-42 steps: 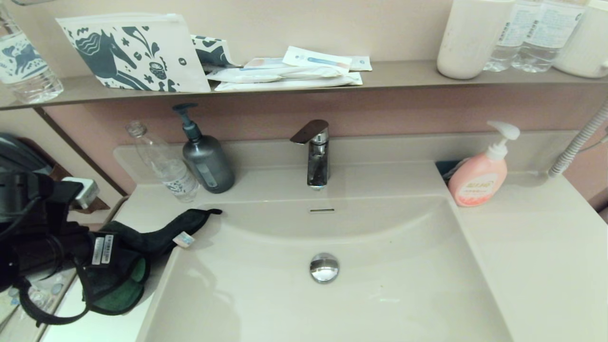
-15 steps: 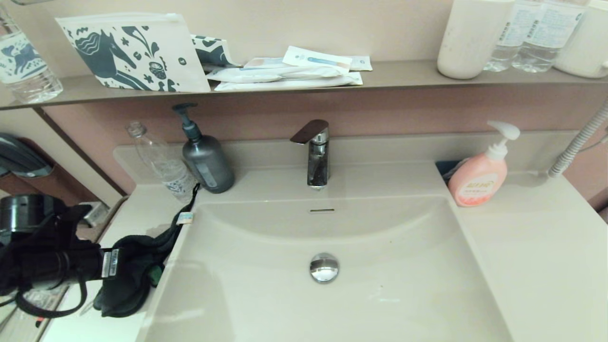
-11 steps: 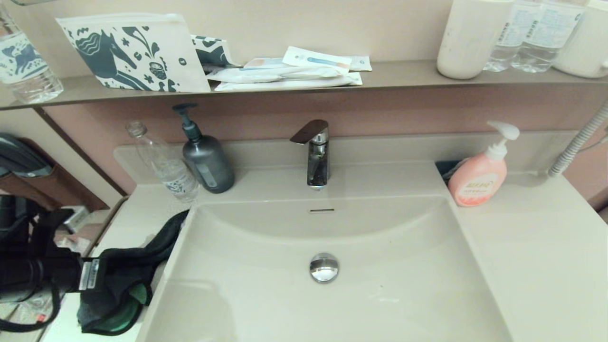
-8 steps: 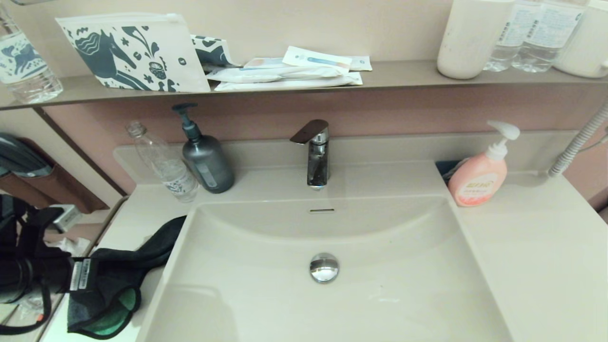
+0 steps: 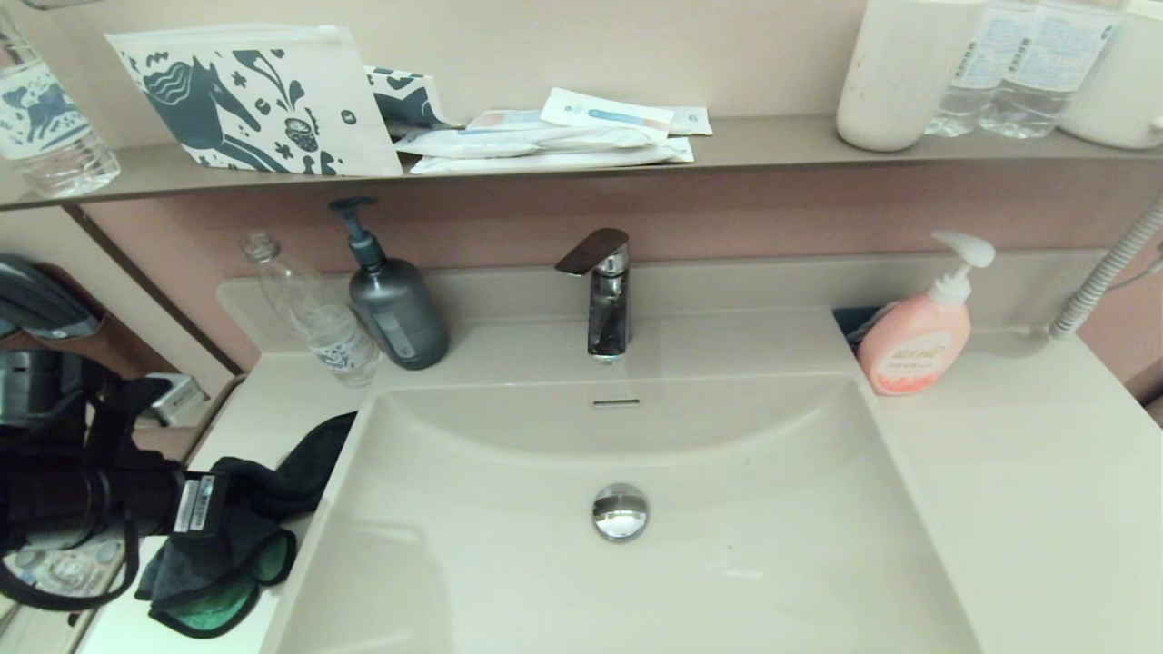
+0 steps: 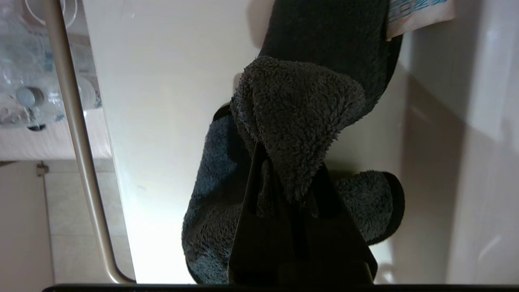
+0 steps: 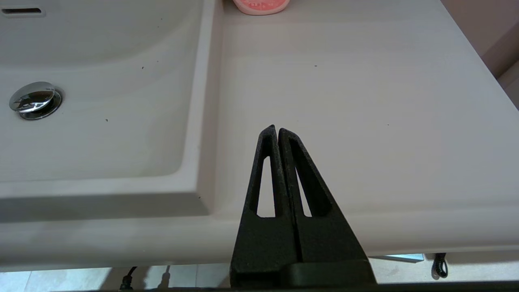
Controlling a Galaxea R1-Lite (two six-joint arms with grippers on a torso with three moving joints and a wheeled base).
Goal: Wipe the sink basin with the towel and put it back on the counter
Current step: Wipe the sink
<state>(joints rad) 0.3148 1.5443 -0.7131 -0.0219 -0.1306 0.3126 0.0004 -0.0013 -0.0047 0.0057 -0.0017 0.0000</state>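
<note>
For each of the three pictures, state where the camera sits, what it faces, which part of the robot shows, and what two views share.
Head view: high, looking down at the sink basin; left arm at the left edge.
Left wrist view: behind the left gripper, shut on the towel over the counter.
Right wrist view: behind the shut right gripper, facing counter and basin.
Shared: the drain plug appears in head and right wrist views.

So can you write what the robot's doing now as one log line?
left gripper: shut on towel, over counter left of sink basin | right gripper: shut, idle over right counter
</note>
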